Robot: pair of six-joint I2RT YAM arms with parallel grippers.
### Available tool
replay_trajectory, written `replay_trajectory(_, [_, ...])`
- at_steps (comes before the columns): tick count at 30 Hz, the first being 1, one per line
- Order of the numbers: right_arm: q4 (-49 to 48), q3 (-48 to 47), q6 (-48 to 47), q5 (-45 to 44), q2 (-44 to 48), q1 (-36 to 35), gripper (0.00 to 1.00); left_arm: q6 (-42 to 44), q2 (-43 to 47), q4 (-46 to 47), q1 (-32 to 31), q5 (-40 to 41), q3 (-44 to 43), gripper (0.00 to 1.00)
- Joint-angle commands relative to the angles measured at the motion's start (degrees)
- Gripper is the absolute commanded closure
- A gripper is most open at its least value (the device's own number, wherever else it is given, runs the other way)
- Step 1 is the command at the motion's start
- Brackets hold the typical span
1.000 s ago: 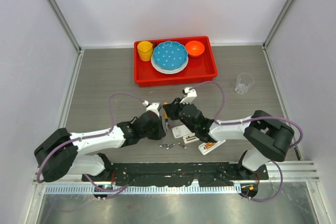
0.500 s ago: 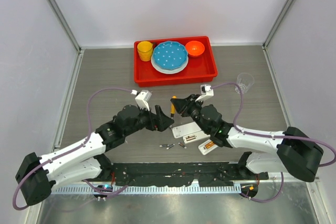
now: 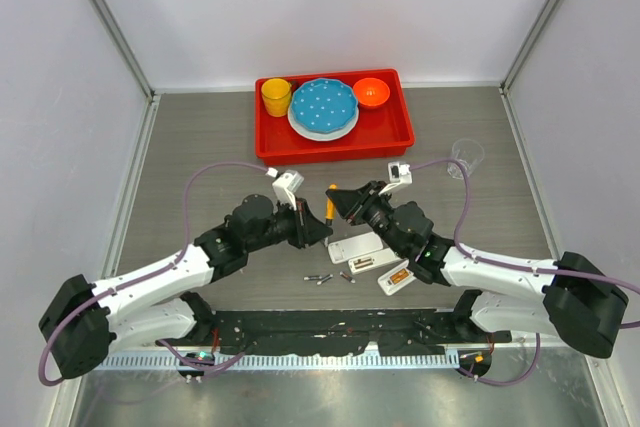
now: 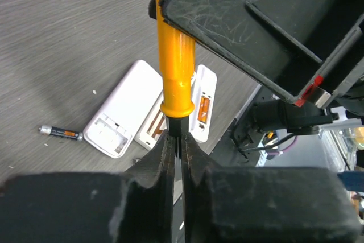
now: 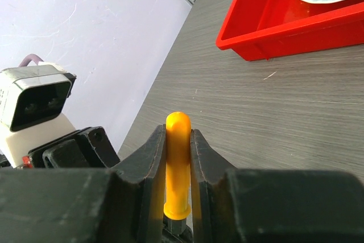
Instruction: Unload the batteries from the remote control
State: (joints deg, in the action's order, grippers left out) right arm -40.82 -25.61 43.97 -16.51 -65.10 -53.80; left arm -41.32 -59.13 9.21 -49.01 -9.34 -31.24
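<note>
Spreading under both arms, the grey wood-grain table (image 3: 200, 147) carries everything. Beyond the left end effector (image 3: 323, 233) and the right end effector (image 3: 334, 195), toward the back wall, a red tray (image 3: 400, 132) holds a blue plate (image 3: 323, 105), a yellow cup (image 3: 276, 97) and an orange bowl (image 3: 371, 92). A clear glass (image 3: 465, 157) stands well off to the right of the right end effector.

The two end effectors meet tip to tip above the table, the right one just beyond the left, and between them they grip one orange-handled screwdriver (image 4: 176, 55). The right end effector's fingers are pressed flat on either side of the orange handle. The left end effector's fingers are drawn almost together on the dark shaft just below the handle's collar.

Under and just to the right of both end effectors lie three white remote pieces (image 3: 357, 245), side by side and face down. In the left wrist view the right-hand one has an orange-looking cell in its slot. The right end effector's black body blocks much of that view.

The batteries (image 3: 318, 278) lie loose on the table, nearer the arm bases than the left end effector and just beside the remote pieces. One shows a dark body with an orange band; its print is too small to read.
</note>
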Motion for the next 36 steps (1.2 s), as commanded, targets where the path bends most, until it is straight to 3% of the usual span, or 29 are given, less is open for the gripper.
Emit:
replay_trajectory(1, [-1.11,-0.23,1.12,0.78,1.64,0.1,0.98,0.89,0.6,4.41,0.32,-2.08,-2.42,1.0])
replay_trajectory(7, [4.24,-2.87,0.42,1.31,1.47,0.62,0.85,1.24,0.51,1.25,0.32,-0.94,-2.07,1.0])
replay_trajectory(12, [9.08,-5.41,0.42,2.71,1.73,2.29,0.46,2.47,1.13,-3.84,0.32,2.48,-2.5,1.0])
replay_trajectory(13, [11.18,-5.94,0.51,4.89,1.82,2.99,0.31,2.82,1.13,-4.63,0.32,3.27,-2.59,1.0])
replay_trajectory(16, [14.09,-7.26,2.6,9.03,1.64,6.77,0.12,4.22,0.95,-7.89,0.32,4.07,-3.56,1.0])
replay_trajectory(19, [12.96,-6.65,4.54,15.71,1.64,11.69,0.1,6.07,0.25,-11.31,0.32,3.98,-4.87,1.0])
replay_trajectory(21, [11.91,-7.17,4.46,24.93,0.94,14.76,0.1,6.86,-0.54,-14.39,0.32,4.25,-6.36,1.0])
replay_trajectory(26, [13.93,-9.72,2.44,34.08,-2.92,16.1,0.14,9.5,-1.42,-18.0,0.32,4.6,-8.3,1.0])
replay_trajectory(30, [8.14,-9.64,5.51,41.54,-6.35,16.09,0.26,10.21,-1.16,-18.18,0.32,4.6,-8.66,1.0])
replay_trajectory(36, [3.65,-8.67,8.15,43.14,-9.51,16.01,0.39,10.38,-0.63,-17.65,0.32,3.37,-8.48,1.0])
